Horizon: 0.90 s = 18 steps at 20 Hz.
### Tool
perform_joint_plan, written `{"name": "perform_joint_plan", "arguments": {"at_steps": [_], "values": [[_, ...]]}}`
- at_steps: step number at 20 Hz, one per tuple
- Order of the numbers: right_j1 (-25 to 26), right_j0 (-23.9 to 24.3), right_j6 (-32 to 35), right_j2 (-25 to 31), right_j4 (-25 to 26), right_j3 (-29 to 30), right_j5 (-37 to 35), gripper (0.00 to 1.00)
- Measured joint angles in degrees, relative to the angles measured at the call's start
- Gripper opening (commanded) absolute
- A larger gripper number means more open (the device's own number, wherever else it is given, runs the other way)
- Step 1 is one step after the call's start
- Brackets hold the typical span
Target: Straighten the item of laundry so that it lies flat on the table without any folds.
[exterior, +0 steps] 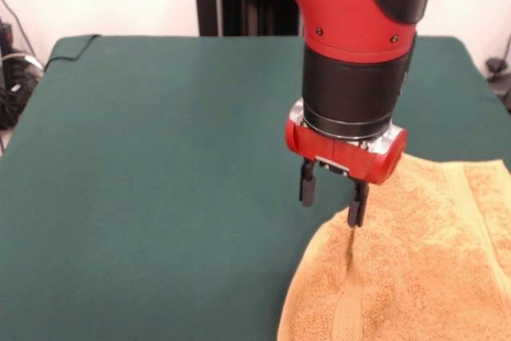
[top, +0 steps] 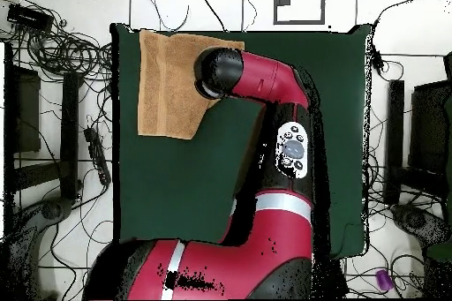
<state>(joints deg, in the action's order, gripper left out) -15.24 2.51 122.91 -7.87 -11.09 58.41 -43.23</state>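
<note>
Towel [exterior: 423, 269] lies at the near right corner of the table [exterior: 160, 181] in the front view, running off the near and right picture edges. A flat woven band runs near its right side and another along the near part. The surface is not flat: a raised crease climbs from the near band up to the towel's left edge, just under the gripper.

Gripper [exterior: 332, 197] hangs above that left edge, pointing straight down. Fingers are spread apart; in the front view the left one [exterior: 307, 184] is over bare green cloth, the right one [exterior: 357, 203] has its tip at the top of the crease, touching or nearly so. Nothing is between them.

Arm [exterior: 351, 29]: black wrist section vertical, red elbow housing bends off toward the top left. Overhead, the arm [top: 265, 81] reaches across the table, its head covering the towel's [top: 168, 86] inner edge.

No readable writing or labels.
</note>
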Motion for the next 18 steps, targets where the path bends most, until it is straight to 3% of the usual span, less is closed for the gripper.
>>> {"name": "perform_joint_plan", "arguments": {"at_steps": [18], "values": [[0.9, 4.5, 0.0, 7.9, 9.2, 0.4, 0.5, 1.0]]}}
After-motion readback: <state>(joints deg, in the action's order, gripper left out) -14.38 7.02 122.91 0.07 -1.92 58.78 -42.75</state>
